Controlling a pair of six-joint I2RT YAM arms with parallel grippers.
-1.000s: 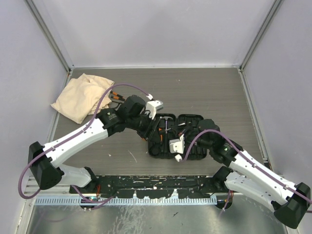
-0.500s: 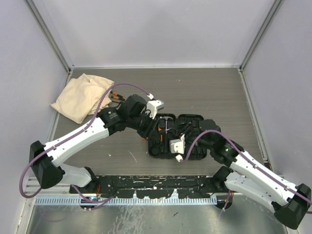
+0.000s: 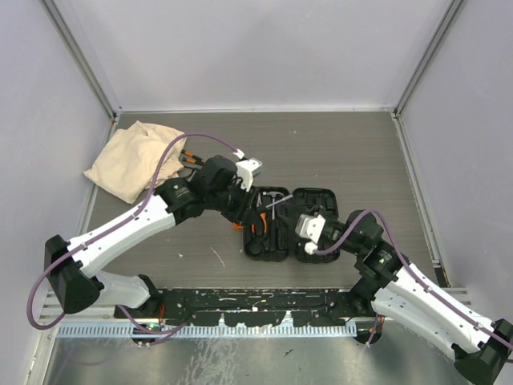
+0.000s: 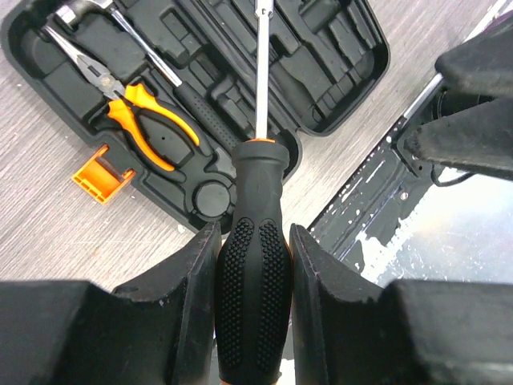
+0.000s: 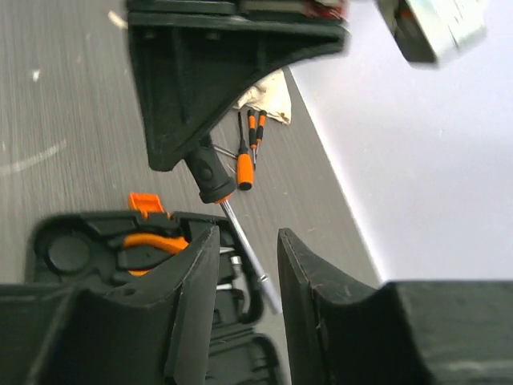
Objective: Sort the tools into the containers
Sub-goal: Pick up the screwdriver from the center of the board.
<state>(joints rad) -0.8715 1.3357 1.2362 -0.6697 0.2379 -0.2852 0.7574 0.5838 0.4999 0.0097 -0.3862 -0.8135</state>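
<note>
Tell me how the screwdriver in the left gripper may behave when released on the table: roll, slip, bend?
Probably stiff: the screwdriver has a straight steel shaft and a thick handle. Its dotted black grip likely resists slipping in the left gripper. The handle looks rounded, so on the flat table it may roll.

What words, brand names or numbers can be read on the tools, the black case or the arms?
None can be read. The screwdriver, pliers, black case and beige cloth show no words, brands or numbers; any fine moulded marks are too small to tell.
</note>
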